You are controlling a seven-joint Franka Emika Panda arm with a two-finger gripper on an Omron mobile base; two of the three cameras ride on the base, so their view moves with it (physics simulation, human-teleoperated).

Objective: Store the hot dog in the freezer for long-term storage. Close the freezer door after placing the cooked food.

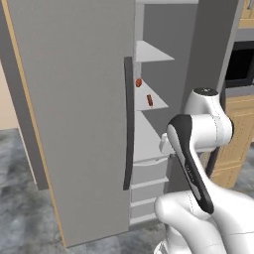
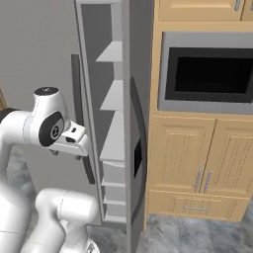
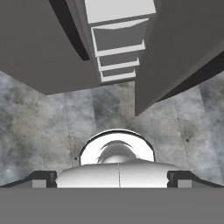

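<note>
The freezer [image 1: 149, 144] stands open, with pale shelves above and drawers [image 3: 117, 46] below. A small reddish-brown hot dog [image 1: 150, 100] lies on the second shelf, and a small round reddish thing [image 1: 138, 83] sits above it at the shelf's left edge. The freezer door [image 2: 142, 74], with a dark square panel [image 2: 138, 157], is swung out towards me on the right. My gripper [image 2: 65, 153] hangs in front of the drawers, outside the freezer and pointing down at the floor. Its fingertips [image 3: 43, 179] are spread wide with nothing between them.
The plain grey door [image 1: 74, 114] with its long dark handle [image 1: 128, 124] is on the left. A black-fronted microwave [image 2: 210, 74] sits above wooden cabinets [image 2: 197, 163] on the right. Grey stone floor [image 3: 43, 122] lies below the hand.
</note>
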